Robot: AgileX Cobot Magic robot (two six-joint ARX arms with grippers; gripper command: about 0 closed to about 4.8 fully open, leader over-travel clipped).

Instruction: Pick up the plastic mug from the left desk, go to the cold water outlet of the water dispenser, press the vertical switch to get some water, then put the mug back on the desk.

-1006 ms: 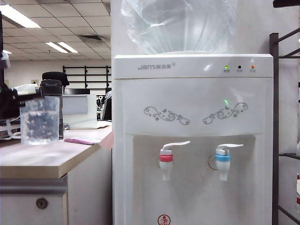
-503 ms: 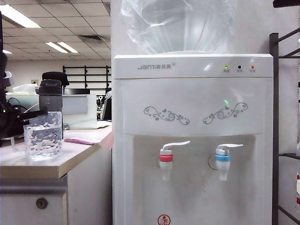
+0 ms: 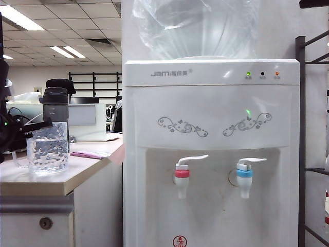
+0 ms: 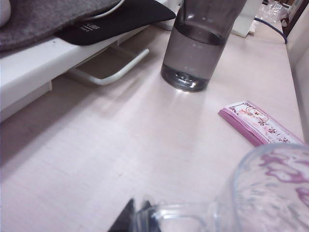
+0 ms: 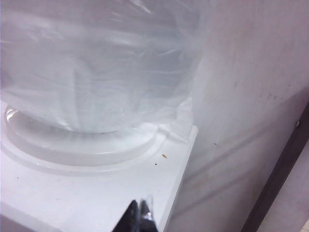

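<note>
The clear dimpled plastic mug was found resting on the beige left desk, its handle pinched by the left gripper. The right gripper, pressed together and empty, was held above the white water dispenser. Release was judged the only step outstanding.

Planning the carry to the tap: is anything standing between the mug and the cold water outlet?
Nothing visible blocks it. The mug sits on the desk, its handle in the left gripper. The grey bottle stands behind it, the pink packet lies flat. Heading right to the outlet, it passes in front of the red-ringed tap.
</note>
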